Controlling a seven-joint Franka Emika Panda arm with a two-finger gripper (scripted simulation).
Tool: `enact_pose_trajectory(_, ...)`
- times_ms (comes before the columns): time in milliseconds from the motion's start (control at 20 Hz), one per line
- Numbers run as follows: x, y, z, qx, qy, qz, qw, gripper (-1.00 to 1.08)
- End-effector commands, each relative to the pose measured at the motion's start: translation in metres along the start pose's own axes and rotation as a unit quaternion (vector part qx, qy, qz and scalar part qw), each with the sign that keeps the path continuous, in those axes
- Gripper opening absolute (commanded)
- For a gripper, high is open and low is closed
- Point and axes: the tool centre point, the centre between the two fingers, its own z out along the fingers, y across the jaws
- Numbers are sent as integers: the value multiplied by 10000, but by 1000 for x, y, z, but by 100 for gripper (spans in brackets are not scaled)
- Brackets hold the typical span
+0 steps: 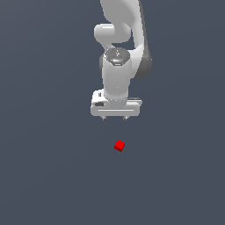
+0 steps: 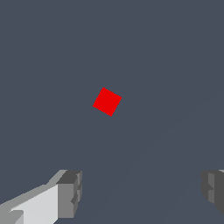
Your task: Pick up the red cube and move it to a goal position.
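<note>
The red cube point(image 1: 119, 146) is tiny and bright red. It lies on the flat dark grey floor, turned at an angle. My white gripper point(image 1: 114, 118) hangs above the floor, pointing down, with the cube below it and slightly toward the exterior view's right. The jaws stand wide apart and hold nothing. In the wrist view the cube point(image 2: 107, 101) shows whole and free, apart from my two grey fingertips point(image 2: 70, 192), and the gripper point(image 2: 142, 190) is open.
The white arm point(image 1: 121, 39) rises out of the exterior view's top above the gripper. A plain dark grey floor point(image 1: 52, 176) fills the view all round.
</note>
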Motion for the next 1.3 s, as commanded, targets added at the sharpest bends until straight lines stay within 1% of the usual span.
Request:
enact_pose_trajectory(0,0,0,0,0,0,0,10000,100)
enact_pose_trajectory(400,4,-3,12,1,-3,194,9998,100)
enact_pose_trajectory(750,15,-12,44,4,-11,698,9976,100)
enact_pose_trajectory(950,26,-18,72,6,-17,1127,9936,100)
enact_pose_trajectory(1250,43,-25,115,14,-27,1805,9836,100)
